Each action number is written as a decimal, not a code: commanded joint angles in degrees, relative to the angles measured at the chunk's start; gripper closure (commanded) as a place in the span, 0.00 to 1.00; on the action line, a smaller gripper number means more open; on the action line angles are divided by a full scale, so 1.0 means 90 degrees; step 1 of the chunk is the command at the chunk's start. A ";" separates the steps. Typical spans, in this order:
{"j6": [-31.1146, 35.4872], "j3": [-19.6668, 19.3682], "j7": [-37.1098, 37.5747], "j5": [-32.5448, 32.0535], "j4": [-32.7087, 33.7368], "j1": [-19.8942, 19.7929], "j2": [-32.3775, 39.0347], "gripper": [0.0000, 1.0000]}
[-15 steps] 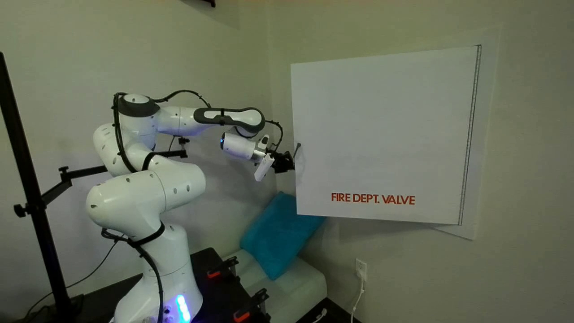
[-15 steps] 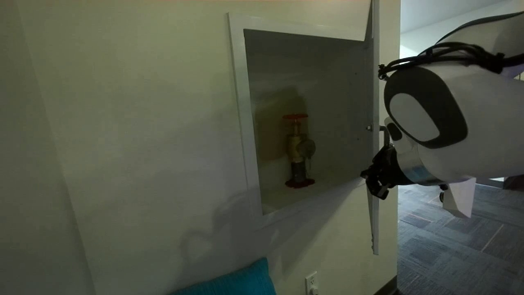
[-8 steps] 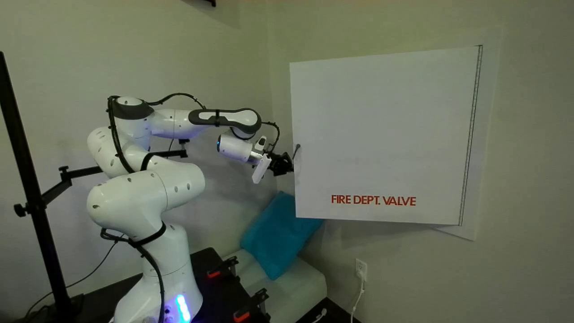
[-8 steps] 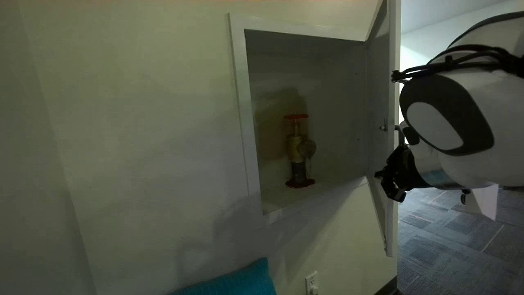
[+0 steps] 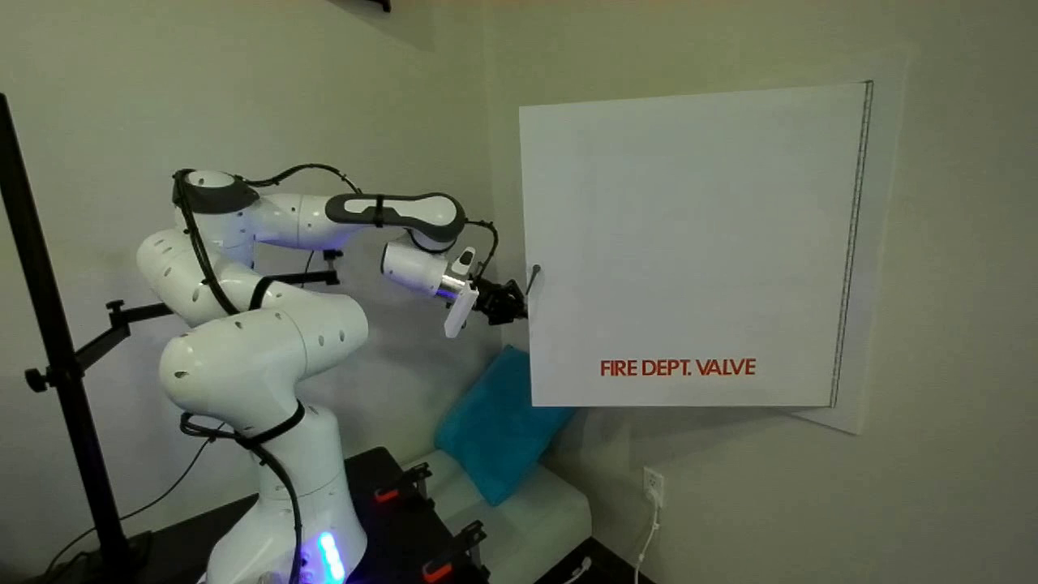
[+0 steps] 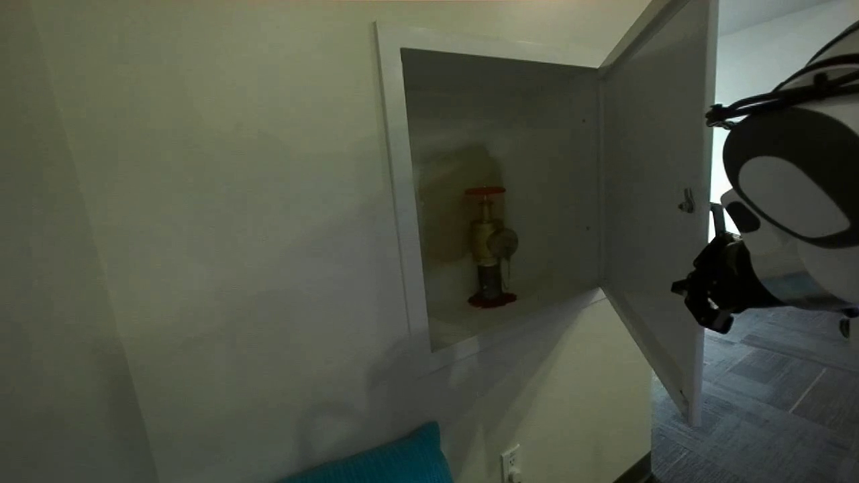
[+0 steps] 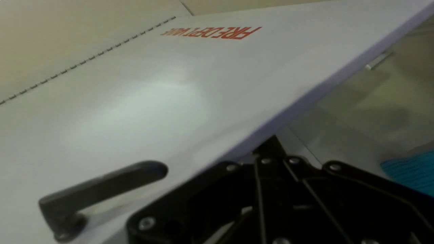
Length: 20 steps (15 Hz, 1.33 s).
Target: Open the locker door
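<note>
The locker door [image 5: 689,243] is a flat white panel with red "FIRE DEPT. VALVE" lettering, hinged at its far side. It stands swung out from the wall; its inner face [image 6: 651,194] shows in an exterior view. The dark handle [image 7: 105,193] sits near its free edge, left of my gripper in the wrist view. My gripper [image 7: 271,145] looks shut and grips nothing visible. Its fingertips are at the door's free edge, below the handle, reaching to the inner side [image 6: 683,290]. In an exterior view the fingertips [image 5: 524,303] are partly hidden behind the door.
The wall recess with a white frame [image 6: 406,201] holds a brass valve [image 6: 484,241] with a red wheel. A blue pillow [image 5: 503,430] lies on a pale bench [image 5: 535,519] below. A wall outlet [image 5: 654,484] has a plugged cable. A black pole [image 5: 57,324] stands by the arm.
The door has swung wider away from the recess, showing more of its inner face. My gripper and arm have moved back with its free edge, away from the wall.
</note>
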 commanded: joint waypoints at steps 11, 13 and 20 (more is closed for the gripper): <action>-0.0084 -0.1954 -0.0074 -0.0663 -0.1898 -0.0399 0.0152 1.00; -0.0092 -0.2278 -0.0030 -0.0687 -0.2058 -0.0776 0.0138 1.00; -0.0142 -0.3421 -0.0024 -0.0575 -0.2551 -0.1893 0.0153 1.00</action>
